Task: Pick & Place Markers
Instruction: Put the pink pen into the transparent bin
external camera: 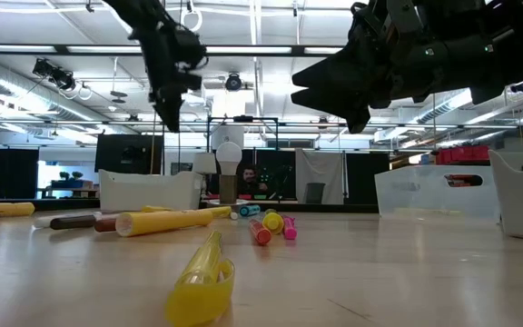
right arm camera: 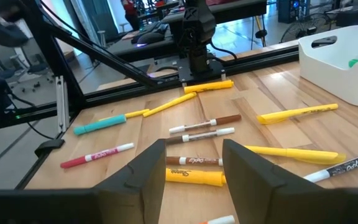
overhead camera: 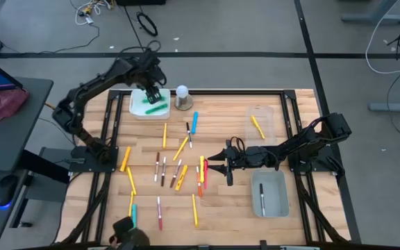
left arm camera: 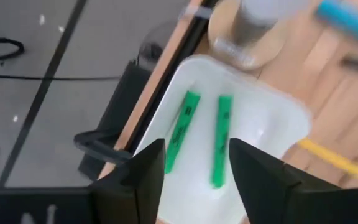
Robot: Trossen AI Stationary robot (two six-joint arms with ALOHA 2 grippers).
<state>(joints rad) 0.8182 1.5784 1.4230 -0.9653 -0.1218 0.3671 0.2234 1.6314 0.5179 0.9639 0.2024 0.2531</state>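
- Two green markers (left arm camera: 182,127) lie side by side in the white tray (left arm camera: 272,112), directly under the left end effector (overhead camera: 153,94), whose fingers stand spread and empty.
- Right end effector (overhead camera: 217,164) hovers spread above the loose markers (overhead camera: 179,163) on the tabletop (overhead camera: 228,118) (yellow, brown and red ones just ahead of its fingers), pinching nothing.

Overhead, table-level, two wrist views (table (overhead camera: 235,118) shared)
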